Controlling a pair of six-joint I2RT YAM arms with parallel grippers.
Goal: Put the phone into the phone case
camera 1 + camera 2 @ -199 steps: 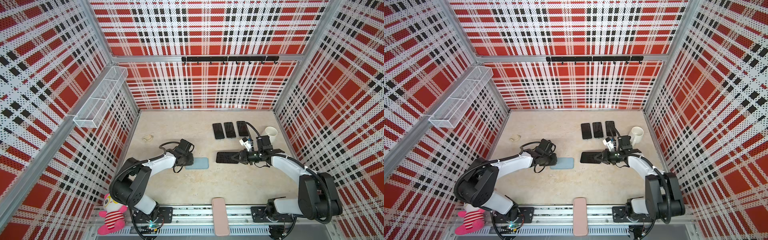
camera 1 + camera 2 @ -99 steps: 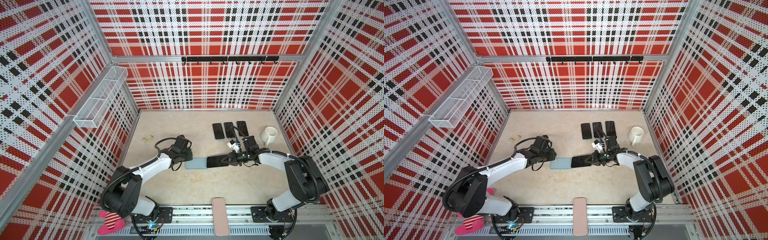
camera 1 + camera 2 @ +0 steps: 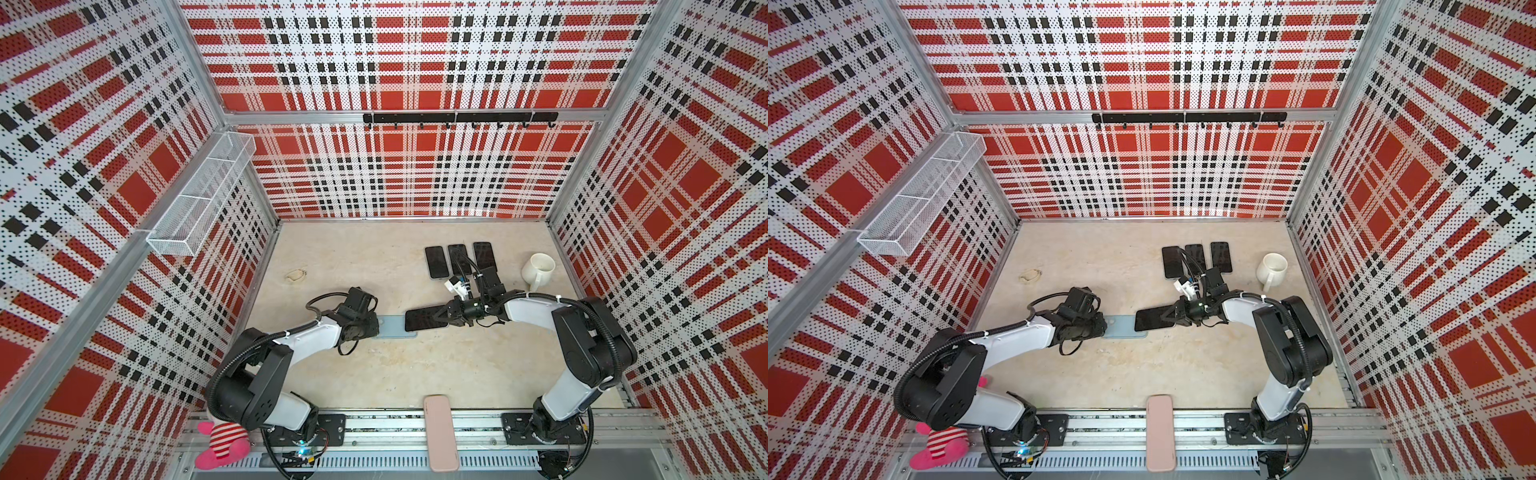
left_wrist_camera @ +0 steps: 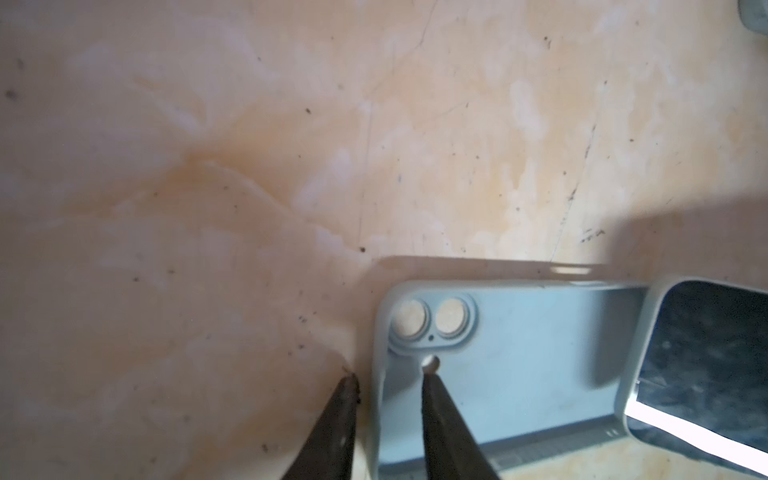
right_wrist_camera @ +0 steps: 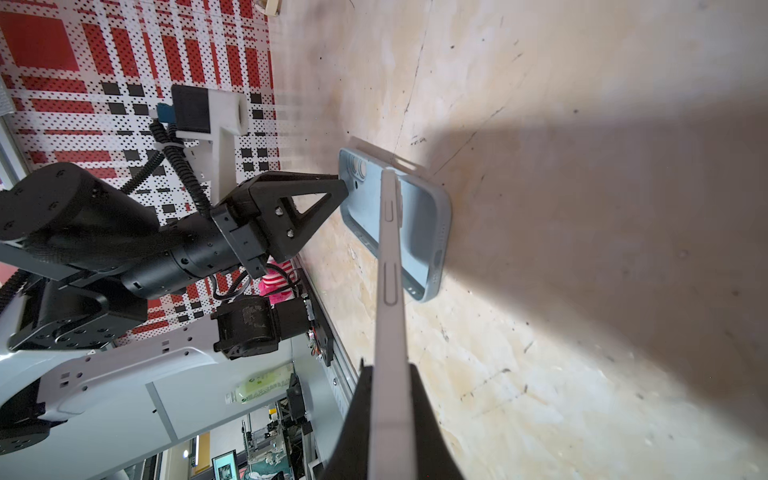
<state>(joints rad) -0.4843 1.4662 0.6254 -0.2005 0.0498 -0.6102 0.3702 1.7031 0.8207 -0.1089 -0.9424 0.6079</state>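
Note:
A light blue phone case (image 3: 390, 328) (image 3: 1119, 326) lies open side up on the beige floor. My left gripper (image 3: 376, 326) (image 4: 390, 374) stands astride its camera-end wall, one finger (image 4: 340, 419) outside and the other inside on the case floor (image 4: 540, 353), with a gap showing beside the wall. A white-edged, black-screened phone (image 3: 426, 319) (image 5: 390, 249) is clamped at one end by my shut right gripper (image 3: 446, 316) (image 5: 388, 368). It is held tilted, and its free end (image 4: 706, 357) overlaps the case's far end (image 5: 419, 232).
Three black phones (image 3: 457, 257) lie side by side at the back. A white mug (image 3: 538, 268) stands near the right wall. A pink case (image 3: 440, 432) rests on the front rail, a small beige scrap (image 3: 296, 275) near the left wall, a plush toy (image 3: 220, 444) at the front left.
My right gripper has carried the phone leftwards until its end reaches over the case. The left arm's elbow has swung, while the case has stayed where it was.

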